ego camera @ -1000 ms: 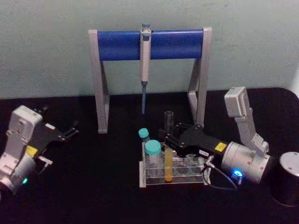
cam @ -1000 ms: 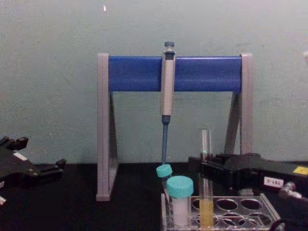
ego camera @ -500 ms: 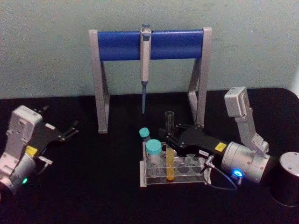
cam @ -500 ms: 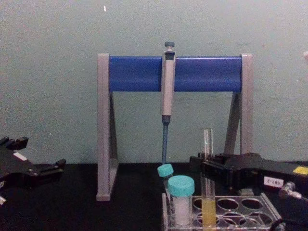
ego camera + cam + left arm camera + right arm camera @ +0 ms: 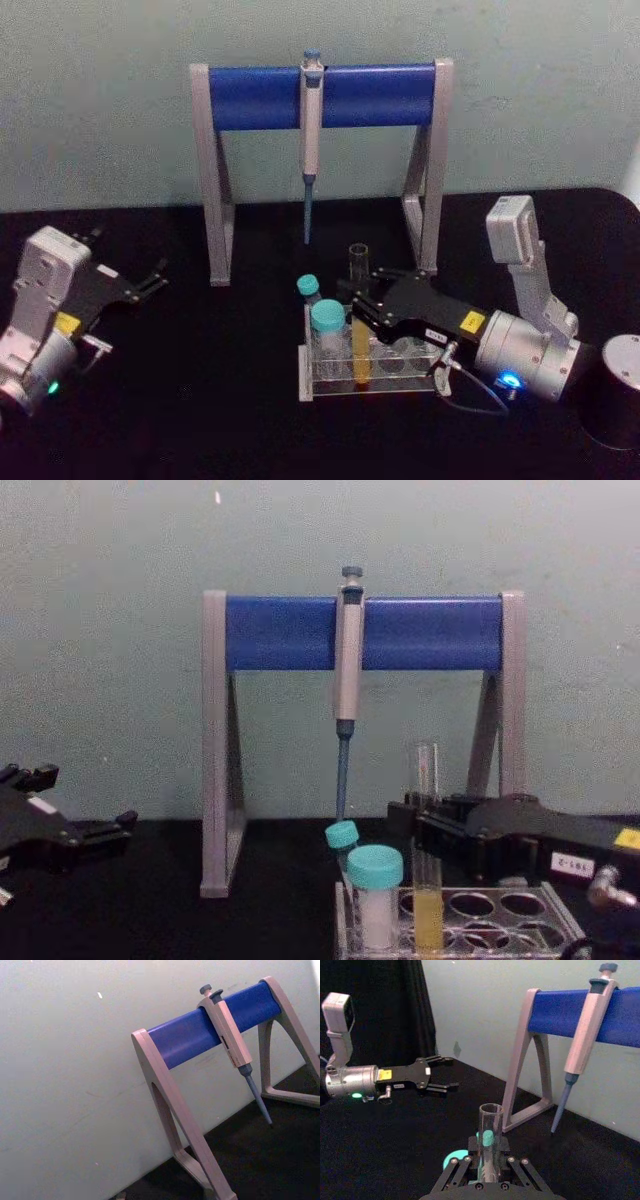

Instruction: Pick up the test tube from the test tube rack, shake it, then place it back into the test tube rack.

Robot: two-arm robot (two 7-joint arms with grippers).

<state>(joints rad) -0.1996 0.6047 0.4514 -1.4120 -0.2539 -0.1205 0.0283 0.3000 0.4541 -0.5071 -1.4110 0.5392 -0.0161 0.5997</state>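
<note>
The test tube (image 5: pixel 358 275) is a tall clear glass tube with yellow-orange liquid low down. It stands upright in the clear test tube rack (image 5: pixel 402 368), its lower end inside a front hole. My right gripper (image 5: pixel 356 300) reaches in from the right and is shut on the tube's bare middle, above the rack. In the right wrist view the test tube (image 5: pixel 490 1130) rises between the fingers. In the chest view the right gripper (image 5: pixel 416 825) clamps the test tube (image 5: pixel 427 780) over the test tube rack (image 5: pixel 500 912). My left gripper (image 5: pixel 130 252) rests open at the far left.
Two teal-capped white vials (image 5: pixel 327 322) stand in the rack's left end. The grey-and-blue pipette stand (image 5: pixel 260 97) rises behind the rack, with a pipette (image 5: pixel 310 130) hanging from it. A dark cylinder (image 5: pixel 618 392) sits at the right edge.
My right arm has shifted slightly toward the left and nearer, and the test tube has moved with it, its liquid level a little higher in the chest view. The left arm is still.
</note>
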